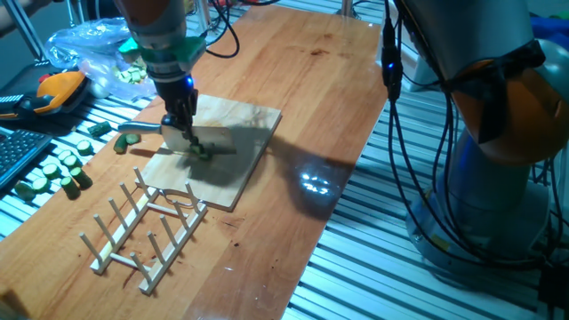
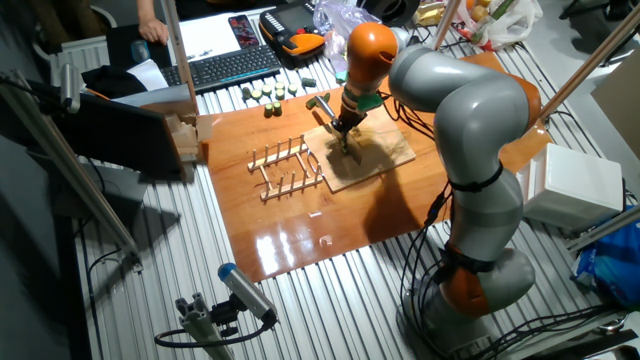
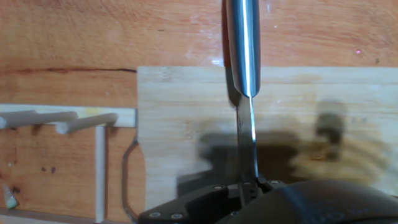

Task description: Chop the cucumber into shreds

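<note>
End effector (image 1: 184, 135) is pinched on the knife (image 1: 147, 130), fingers pressed against the blade spine, visible at the bottom of the hand view. Knife handle (image 3: 242, 43) runs toward 12 o'clock in that view, so the blade's long axis is 12–6. Cucumber (image 1: 199, 152) sits on the cutting board (image 1: 244, 124), touching the blade's lower edge, at about 4 o'clock from the end effector in one fixed view. In the hand view it's hidden under the blade; can't tell how finely it's cut. My read: the next chop drops straight down, cut line along the 12–6 axis. Rack (image 1: 147, 227) lies at 7 o'clock on the desk (image 1: 302, 80), well apart from the blade.
</note>
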### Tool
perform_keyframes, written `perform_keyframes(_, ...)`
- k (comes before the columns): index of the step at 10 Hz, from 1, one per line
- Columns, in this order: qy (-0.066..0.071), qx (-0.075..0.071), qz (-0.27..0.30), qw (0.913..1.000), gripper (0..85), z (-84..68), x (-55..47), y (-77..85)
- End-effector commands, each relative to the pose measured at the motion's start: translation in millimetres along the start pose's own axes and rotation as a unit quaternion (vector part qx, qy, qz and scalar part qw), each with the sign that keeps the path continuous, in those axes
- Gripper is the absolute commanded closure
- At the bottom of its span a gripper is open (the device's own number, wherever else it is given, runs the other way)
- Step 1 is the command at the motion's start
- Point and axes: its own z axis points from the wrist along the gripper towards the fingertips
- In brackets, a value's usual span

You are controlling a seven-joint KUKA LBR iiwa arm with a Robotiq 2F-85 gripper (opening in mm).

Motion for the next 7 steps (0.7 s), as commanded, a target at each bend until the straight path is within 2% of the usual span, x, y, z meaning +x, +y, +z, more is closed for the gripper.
perform_keyframes(1,-0.001,0.000,0.001,1.0000,85.0,0.4,1.2,0.3)
perform_keyframes(7,-0.022,0.000,0.017,0.9996,85.0,21.2,8.9,15.6)
